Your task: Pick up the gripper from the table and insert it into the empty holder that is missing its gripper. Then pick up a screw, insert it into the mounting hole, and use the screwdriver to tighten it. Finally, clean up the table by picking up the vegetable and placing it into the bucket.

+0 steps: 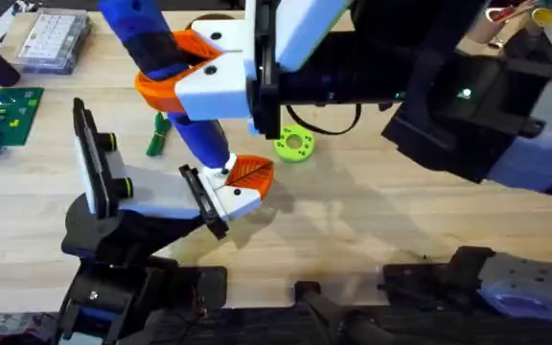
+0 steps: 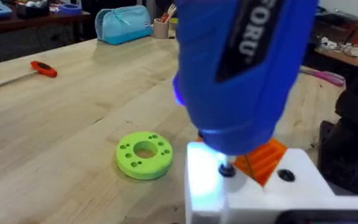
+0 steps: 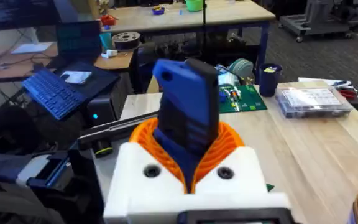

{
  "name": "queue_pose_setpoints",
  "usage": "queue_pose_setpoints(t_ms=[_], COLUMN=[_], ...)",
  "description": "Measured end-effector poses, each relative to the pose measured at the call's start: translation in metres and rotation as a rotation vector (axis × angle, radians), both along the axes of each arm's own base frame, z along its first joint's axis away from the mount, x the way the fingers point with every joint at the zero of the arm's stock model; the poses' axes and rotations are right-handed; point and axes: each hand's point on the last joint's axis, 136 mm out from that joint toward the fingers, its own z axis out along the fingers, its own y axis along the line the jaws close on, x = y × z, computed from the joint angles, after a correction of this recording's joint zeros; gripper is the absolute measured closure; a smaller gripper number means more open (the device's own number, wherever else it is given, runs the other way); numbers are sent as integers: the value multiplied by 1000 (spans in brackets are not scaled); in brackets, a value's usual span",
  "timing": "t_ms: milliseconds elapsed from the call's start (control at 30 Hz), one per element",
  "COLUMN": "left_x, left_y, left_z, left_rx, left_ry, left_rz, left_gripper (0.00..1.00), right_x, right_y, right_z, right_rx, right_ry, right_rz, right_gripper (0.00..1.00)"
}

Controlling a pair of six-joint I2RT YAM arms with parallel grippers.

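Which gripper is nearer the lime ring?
Left. The left gripper sits low beside the lime ring, on its near-left. The right gripper is raised farther left, clamping the screwdriver.

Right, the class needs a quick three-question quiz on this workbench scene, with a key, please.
1. True or false: the green pod sits on top of the lime ring.
2. What does the right end effector hold? A hammer, B blue screwdriver, C spoon.
3. Fill in: the ring rests on the wooden ____.
Key: 1 false, they lie apart; 2 B; 3 table.
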Motion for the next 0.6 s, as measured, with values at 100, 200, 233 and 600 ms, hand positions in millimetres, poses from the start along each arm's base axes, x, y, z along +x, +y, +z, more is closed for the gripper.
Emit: queue_pose_setpoints(t_ms=[100, 200, 233, 600], left_x=[0, 0, 0, 2], left_y=[0, 0, 0, 1], left_z=[0, 0, 0, 0], left_rx=[0, -1, -2, -7], left_ry=[1, 3, 3, 12], left_rz=[0, 0, 0, 13], left_gripper=[985, 985, 985, 985], right_x=[0, 0, 0, -1], right_y=[0, 0, 0, -1], right_z=[-1, -1, -2, 1], right_rx=[-4, -5, -5, 45], right_ry=[4, 5, 5, -26], right_rz=[-1, -2, -3, -2], right_gripper=[974, 974, 974, 975])
